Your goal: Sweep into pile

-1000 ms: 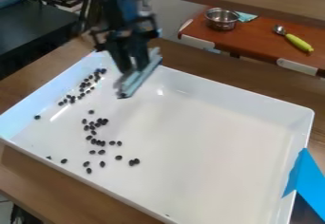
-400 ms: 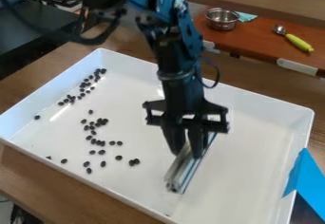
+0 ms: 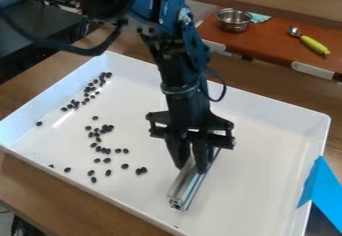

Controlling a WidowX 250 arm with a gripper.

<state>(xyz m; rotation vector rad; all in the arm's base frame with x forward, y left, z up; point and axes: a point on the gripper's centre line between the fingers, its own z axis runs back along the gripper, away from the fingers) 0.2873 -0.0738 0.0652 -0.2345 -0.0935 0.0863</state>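
My gripper (image 3: 192,166) hangs over the middle of the white tray (image 3: 247,180), its fingers shut on a metal bar (image 3: 190,182). The bar lies slantwise, its near end low toward the tray's front wall, and its far part is partly behind the gripper. Left of the bar, small dark beans (image 3: 101,130) are scattered over the tray floor. Another group of beans (image 3: 87,91) lies along the left wall, and a pair of beans (image 3: 141,170) is the nearest to the bar.
Blue tape (image 3: 323,192) covers part of the tray's right wall. Behind the tray, a metal bowl (image 3: 234,20) and a green-handled scoop (image 3: 313,44) rest on a red-brown surface. A dark counter (image 3: 33,35) stands at the upper left.
From the tray's back left, my gripper has come forward and right with the bar, then shifted slightly left and toward the front. The beans look unmoved.
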